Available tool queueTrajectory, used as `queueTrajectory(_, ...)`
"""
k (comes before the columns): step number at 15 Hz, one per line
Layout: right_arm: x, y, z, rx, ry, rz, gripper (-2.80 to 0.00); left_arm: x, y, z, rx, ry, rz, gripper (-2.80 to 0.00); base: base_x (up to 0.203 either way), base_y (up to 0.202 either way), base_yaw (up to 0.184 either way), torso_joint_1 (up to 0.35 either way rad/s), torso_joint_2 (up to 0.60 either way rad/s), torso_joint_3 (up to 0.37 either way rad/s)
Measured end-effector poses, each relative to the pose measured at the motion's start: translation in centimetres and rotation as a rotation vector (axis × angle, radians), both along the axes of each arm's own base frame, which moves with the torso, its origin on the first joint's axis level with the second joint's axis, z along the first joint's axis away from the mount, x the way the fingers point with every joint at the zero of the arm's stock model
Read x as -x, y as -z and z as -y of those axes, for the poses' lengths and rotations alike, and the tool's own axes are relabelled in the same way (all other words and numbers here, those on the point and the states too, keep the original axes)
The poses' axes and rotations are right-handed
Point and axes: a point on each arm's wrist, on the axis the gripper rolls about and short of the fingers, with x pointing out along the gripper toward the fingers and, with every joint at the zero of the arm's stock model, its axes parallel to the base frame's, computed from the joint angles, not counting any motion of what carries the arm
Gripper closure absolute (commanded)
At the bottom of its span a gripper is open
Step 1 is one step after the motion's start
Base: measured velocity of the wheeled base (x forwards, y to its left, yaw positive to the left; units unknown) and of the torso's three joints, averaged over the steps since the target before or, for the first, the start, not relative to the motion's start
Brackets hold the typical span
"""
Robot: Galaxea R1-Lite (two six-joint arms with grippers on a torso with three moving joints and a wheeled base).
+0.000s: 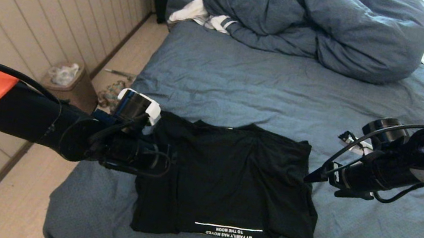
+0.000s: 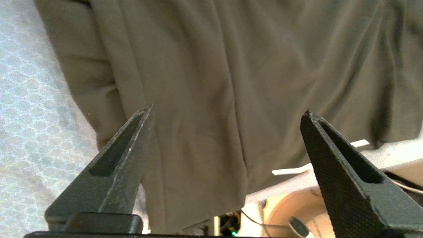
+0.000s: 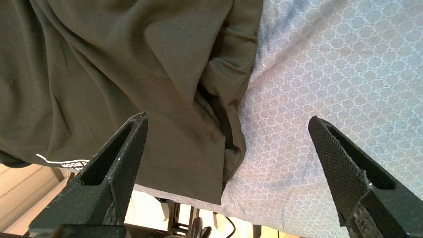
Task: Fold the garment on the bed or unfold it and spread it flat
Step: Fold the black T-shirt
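The black T-shirt (image 1: 227, 182) lay near the foot edge of the bed (image 1: 244, 81), already folded into a rough rectangle, lettering showing along its near hem; its right-hand edge was bunched in loose layers. The left gripper (image 2: 228, 132) hung over the shirt's left side, jaws wide and empty; the right gripper (image 3: 228, 138) straddled the right edge, jaws spread too; probably only tidying remained.
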Motion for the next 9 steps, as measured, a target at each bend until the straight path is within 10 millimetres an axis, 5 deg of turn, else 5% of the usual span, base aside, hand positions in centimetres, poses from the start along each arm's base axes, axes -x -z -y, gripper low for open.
queueTrajectory(9,0.0,0.5,-0.2,-0.001,-0.004,-0.016,-2.80,-1.0,2.5,0.3,-0.122,-0.011,-0.002,-2.80,0.000,0.000,0.000,0.000,0.00,0.000)
